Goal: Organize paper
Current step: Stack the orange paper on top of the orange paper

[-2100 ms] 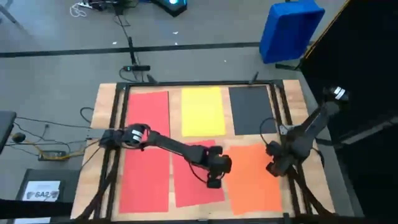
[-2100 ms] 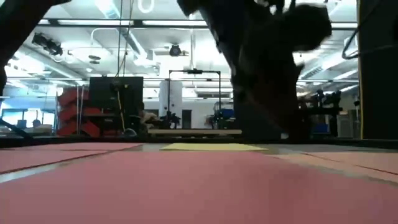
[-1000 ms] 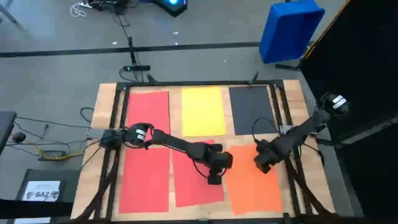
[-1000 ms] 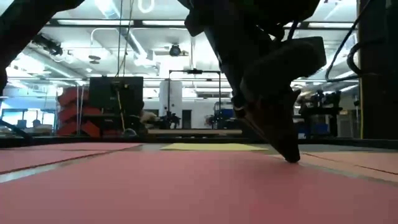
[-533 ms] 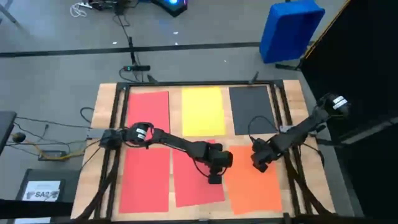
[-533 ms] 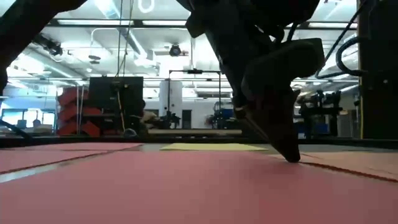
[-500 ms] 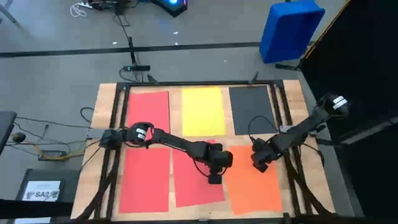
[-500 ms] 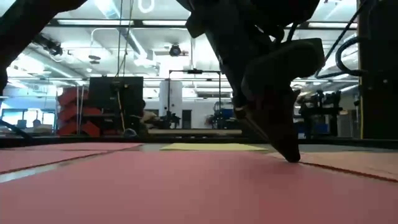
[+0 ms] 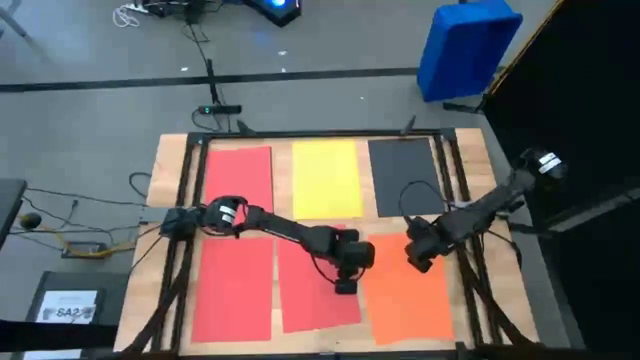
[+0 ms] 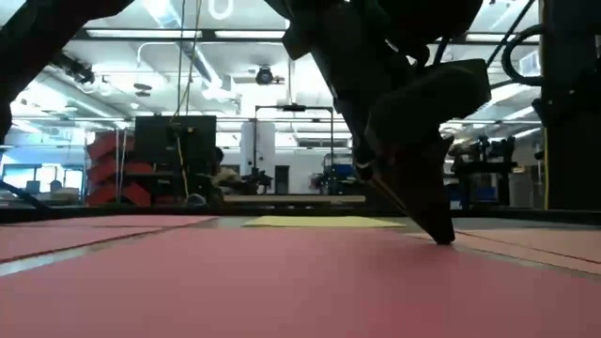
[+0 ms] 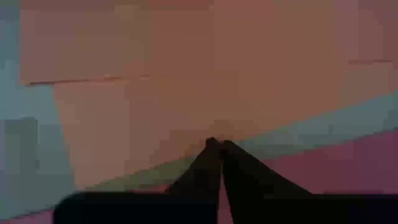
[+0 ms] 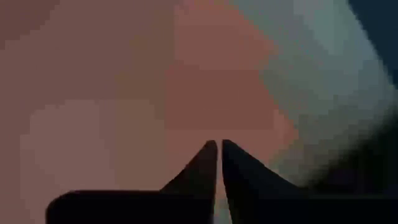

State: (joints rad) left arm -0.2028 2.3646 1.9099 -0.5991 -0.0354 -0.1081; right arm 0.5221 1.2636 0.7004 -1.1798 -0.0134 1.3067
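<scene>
Six sheets flat on the worktop (image 9: 165,170). Landmark: yellow sheet (image 9: 326,178), back row middle. Red sheet (image 9: 238,178) just left of it, black sheet (image 9: 403,176) just right of it, all three long axis running front to back. Front row: another red sheet (image 9: 234,290) front-left of yellow, a skewed red sheet (image 9: 312,290) directly in front of yellow, orange sheet (image 9: 410,300) front-right of yellow.

Left claw (image 9: 345,285) tips together, nothing clamped, pressed down on the skewed red sheet near its right edge, right where that edge nears orange; low view shows closed tips (image 10: 439,230) touching the paper. Left wrist view confirms fingers (image 11: 214,163) shut, tip at a gap between sheets.

Right claw (image 9: 421,258) also tips together, empty, at orange's back edge, just front of black's near edge. Right wrist view shows fingers (image 12: 214,163) closed over orange paper; contact not clear.

Key relation: skewed red sheet lies under and left of left claw, long axis tilted off the others. Likely a slide to square it or stack it. Open room: only narrow gaps between sheets; bare wood strips along worktop sides. Risk of dragging orange along, edges close together.
</scene>
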